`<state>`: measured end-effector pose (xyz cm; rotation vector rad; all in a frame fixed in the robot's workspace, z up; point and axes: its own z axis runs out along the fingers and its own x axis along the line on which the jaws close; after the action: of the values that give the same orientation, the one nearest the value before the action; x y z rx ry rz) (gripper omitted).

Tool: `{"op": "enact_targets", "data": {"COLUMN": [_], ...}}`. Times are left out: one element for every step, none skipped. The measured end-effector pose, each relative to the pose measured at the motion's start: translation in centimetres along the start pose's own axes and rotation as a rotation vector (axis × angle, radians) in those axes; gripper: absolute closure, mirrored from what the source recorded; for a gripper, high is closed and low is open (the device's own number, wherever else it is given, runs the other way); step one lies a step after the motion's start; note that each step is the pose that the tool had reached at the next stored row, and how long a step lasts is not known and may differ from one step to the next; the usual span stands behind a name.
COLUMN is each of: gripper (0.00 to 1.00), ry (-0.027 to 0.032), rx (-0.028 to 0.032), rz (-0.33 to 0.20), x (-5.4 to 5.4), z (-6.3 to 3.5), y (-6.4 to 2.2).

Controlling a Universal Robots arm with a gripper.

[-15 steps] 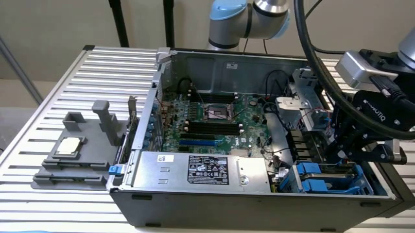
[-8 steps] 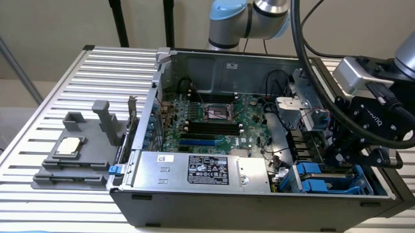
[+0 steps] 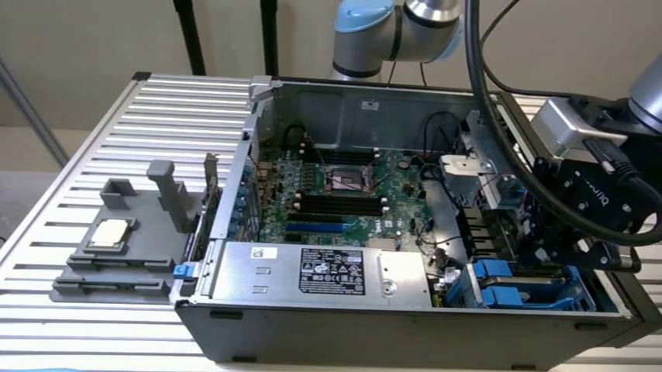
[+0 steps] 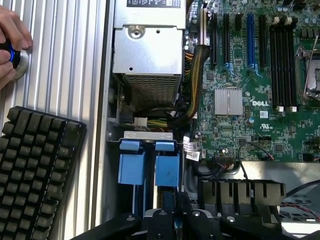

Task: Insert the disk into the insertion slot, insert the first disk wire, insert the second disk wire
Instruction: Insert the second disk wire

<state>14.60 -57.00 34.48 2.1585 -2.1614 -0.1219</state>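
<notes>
- an open computer case [image 3: 414, 318] lies on a ribbed metal table [image 3: 104, 155], with its green motherboard [image 3: 342, 194] facing up.
- a silver power supply box with a black-and-white label [image 3: 331, 271] sits along the case's near wall in the exterior view; in the wrist view it is just beside the drive bay, with a bundle of sleeved cables [image 4: 192, 85] running past it between the box and the motherboard.
- a dark grey plastic fixture tray [image 3: 124, 248] stands on the table at the exterior view's left, well apart from the bay, with a small silver part lying on it.
- in the wrist view a black keyboard [image 4: 35, 175] lies on the table beside the case, and a person's hand [image 4: 12, 40] rests on a round knob with a blue light [image 4: 15, 57].
- the insertion slot [image 3: 517, 283] is in the case's corner at the exterior view's right, its blue plastic rails showing.
- the disk [image 4: 147, 160] sits in that slot; two blue carrier pieces and a pale grey edge show in the wrist view, with loose wires and a white connector [image 4: 141, 121] just beside it.
- a black row of connectors [image 4: 240, 192] lies near the bay, next to the gripper.
- the gripper [image 3: 559, 248] hangs low over the slot, thick black hoses looping above it; its black fingers [image 4: 172, 212] sit right at the blue carrier's end.
- i cannot tell whether the jaws are clenched on the carrier or released, nor whether they touch it.
</notes>
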Motion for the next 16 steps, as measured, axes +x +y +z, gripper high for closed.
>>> {"op": "enact_targets", "data": {"gripper": [0.84, 0.84, 0.84, 0.84, 0.84, 0.84, 0.84, 0.84, 0.84, 0.84, 0.84, 0.84, 0.84, 0.84, 0.84, 0.84], "ry": [0.0, -0.0001, -0.0003, -0.0003, -0.0007, -0.0007, -0.0007, -0.0007, -0.0007, -0.0008, -0.0006, -0.0008, -0.0009, -0.0009, -0.001, -0.0011], "rx": [0.0, 0.0, 0.0, 0.0, 0.0, 0.0, 0.0, 0.0, 0.0, 0.0, 0.0, 0.0, 0.0, 0.0, 0.0, 0.0], "rz": [0.0, -0.001, -0.001, -0.001, -0.001, -0.002, -0.003, -0.003, -0.004, -0.005, -0.006, -0.006, -0.007, -0.008, -0.009, -0.01], "x": [0.0, 0.01, 0.02, 0.02, 0.02, 0.02, 0.02, 0.02, 0.02, 0.02, 0.02, 0.02, 0.02, 0.02, 0.02, 0.02], "z": [0.02, 0.06, 0.09, 0.12, 0.17, 0.2, 0.24, 0.27, 0.3, 0.34, 0.37, 0.41, 0.45, 0.49, 0.53, 0.59], "y": [-0.03, -0.06, -0.08, -0.1, -0.12, -0.14, -0.17, -0.19, -0.21, -0.22, -0.24, -0.26, -0.28, -0.29, -0.31, -0.33]}}
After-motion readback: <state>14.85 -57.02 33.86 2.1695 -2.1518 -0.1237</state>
